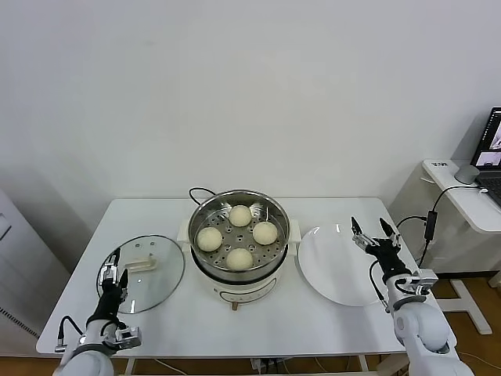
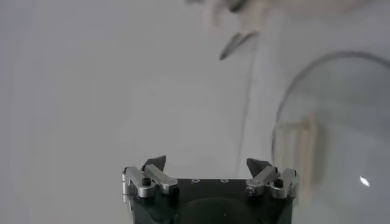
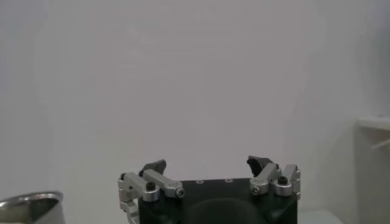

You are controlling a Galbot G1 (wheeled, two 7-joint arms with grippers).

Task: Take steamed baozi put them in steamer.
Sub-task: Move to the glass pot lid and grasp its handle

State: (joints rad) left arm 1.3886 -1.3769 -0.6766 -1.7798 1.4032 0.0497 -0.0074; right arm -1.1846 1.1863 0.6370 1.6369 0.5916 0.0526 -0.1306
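Observation:
The steamer (image 1: 205,213), a shiny steel pot on a cream base, stands mid-table. Several cream-white steamed baozi lie on its perforated tray, among them one at the back (image 1: 240,215), one on the left (image 1: 209,238) and one at the front (image 1: 239,258). My left gripper (image 1: 112,266) hovers open and empty over the near left of the table; its wrist view shows the jaws spread wide (image 2: 207,164). Open and empty too, my right gripper (image 1: 369,229) points forward over the plate's right edge (image 3: 208,164). The steamer's rim (image 3: 30,204) shows in the right wrist view.
A round glass lid (image 1: 153,278) with a cream handle lies left of the steamer, also in the left wrist view (image 2: 341,122). A bare white plate (image 1: 329,266) lies to the steamer's right. A black cord (image 1: 197,192) runs behind the pot. A side desk with a laptop (image 1: 491,149) stands at the right.

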